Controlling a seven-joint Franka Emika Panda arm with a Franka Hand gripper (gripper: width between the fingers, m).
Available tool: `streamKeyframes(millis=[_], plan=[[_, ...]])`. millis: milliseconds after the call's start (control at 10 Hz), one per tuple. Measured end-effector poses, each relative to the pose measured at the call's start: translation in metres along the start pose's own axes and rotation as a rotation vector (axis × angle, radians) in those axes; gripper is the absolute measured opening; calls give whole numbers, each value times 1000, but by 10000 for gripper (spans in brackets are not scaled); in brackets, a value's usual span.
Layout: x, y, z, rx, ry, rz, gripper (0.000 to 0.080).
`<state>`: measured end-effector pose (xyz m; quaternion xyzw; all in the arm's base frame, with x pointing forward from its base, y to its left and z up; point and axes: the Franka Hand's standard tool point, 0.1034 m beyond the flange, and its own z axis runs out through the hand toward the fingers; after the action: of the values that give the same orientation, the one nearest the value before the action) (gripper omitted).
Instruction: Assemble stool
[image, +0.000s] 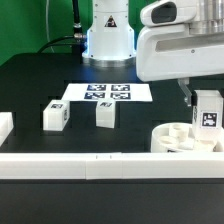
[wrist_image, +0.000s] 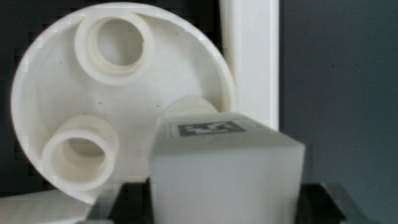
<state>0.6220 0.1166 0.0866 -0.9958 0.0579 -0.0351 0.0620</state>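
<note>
My gripper (image: 207, 112) is shut on a white block leg (image: 208, 108) with a black-and-white tag and holds it upright just above the round white seat (image: 180, 138) at the exterior view's right. In the wrist view the held leg (wrist_image: 222, 170) fills the foreground between the dark fingers (wrist_image: 338, 205). The seat disc (wrist_image: 107, 110) lies behind it with two round sockets showing. Two more tagged legs (image: 55, 115) (image: 104, 113) lie on the black table at the exterior view's left and middle.
The marker board (image: 105, 93) lies flat behind the loose legs. A long white border rail (image: 90, 162) runs along the table's front, another rail (wrist_image: 251, 60) stands beside the seat, and a white piece (image: 4, 127) sits at the left edge. The robot base (image: 108, 35) stands at the back.
</note>
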Motion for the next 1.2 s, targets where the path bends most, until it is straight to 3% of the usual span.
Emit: streamKeyframes(millis=[100,500,1100,1200], plan=[[0,2,0,21,-3,78,341],[-3,-4,2,61,5,676,341],[-4,-8,3,92,-17,1002,341],[-3,-9,3,109,-23,1100,341]])
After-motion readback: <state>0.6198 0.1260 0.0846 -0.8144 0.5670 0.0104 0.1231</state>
